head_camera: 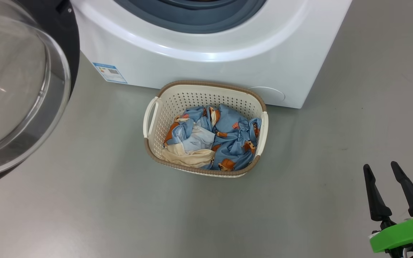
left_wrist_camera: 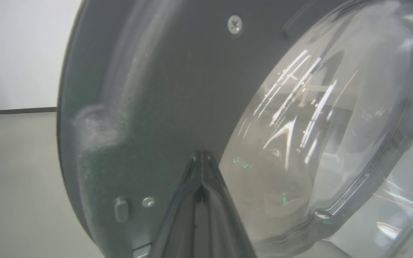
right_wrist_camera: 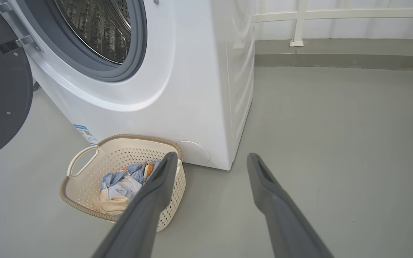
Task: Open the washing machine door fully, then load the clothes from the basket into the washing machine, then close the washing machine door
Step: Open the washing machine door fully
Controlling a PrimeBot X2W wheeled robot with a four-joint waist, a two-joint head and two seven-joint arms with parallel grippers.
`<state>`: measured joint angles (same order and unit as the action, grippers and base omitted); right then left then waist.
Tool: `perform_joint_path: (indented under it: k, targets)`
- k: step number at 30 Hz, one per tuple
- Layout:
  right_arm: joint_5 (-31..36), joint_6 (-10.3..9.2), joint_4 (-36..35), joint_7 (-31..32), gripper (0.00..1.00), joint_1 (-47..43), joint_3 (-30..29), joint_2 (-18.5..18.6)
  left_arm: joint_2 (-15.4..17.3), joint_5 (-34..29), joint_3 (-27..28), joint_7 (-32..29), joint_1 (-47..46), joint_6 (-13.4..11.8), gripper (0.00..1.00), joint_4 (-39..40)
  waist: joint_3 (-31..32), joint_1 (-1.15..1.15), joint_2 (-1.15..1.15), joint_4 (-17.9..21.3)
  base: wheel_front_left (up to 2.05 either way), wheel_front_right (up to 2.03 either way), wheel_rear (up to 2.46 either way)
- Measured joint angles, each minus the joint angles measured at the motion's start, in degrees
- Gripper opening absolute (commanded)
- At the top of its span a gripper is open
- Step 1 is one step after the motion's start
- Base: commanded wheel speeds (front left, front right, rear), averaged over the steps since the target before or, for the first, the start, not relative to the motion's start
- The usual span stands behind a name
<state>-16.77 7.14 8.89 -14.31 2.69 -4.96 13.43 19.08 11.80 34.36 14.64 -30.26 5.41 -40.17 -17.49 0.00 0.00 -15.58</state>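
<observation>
The white washing machine (head_camera: 206, 61) stands with its round door (head_camera: 20, 89) swung out to the left, glass bowl facing me. In front of it, the cream basket (head_camera: 151, 143) holds the blue bear-print and cream clothes (head_camera: 212, 141). My left gripper (left_wrist_camera: 202, 154) is shut, its tips against the inner face of the door (left_wrist_camera: 163, 107) beside the glass. My right gripper (head_camera: 380, 166) hangs open over the floor, well right of the basket (right_wrist_camera: 84, 172). The drum (right_wrist_camera: 95, 25) shows steel and bare in the right wrist view.
Grey floor (head_camera: 353, 125) spreads to the right of the machine and around the basket. A white wall (right_wrist_camera: 335, 18) with a low rail runs behind the machine's right side.
</observation>
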Motion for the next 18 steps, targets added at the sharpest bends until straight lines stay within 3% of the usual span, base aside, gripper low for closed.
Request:
perform_joint_path:
  k: [13, 18]
  targets:
    - [0.0, 0.00, 1.1, 0.0, 1.00, 0.0, 0.5, -0.3, -0.8, 0.3, 1.2, 0.0, 0.9, 1.9, 0.00, -0.2, 3.4, 0.00, 0.00, 0.1, 0.00, 0.00, 0.00]
    - [-0.1, 0.00, 1.4, 0.0, 1.00, -0.5, 0.6, -0.5, -3.2, 3.6, -3.4, 0.0, 7.0, 1.9, 0.00, 3.8, 5.8, 0.00, 0.00, 0.1, 0.00, 0.00, 0.00]
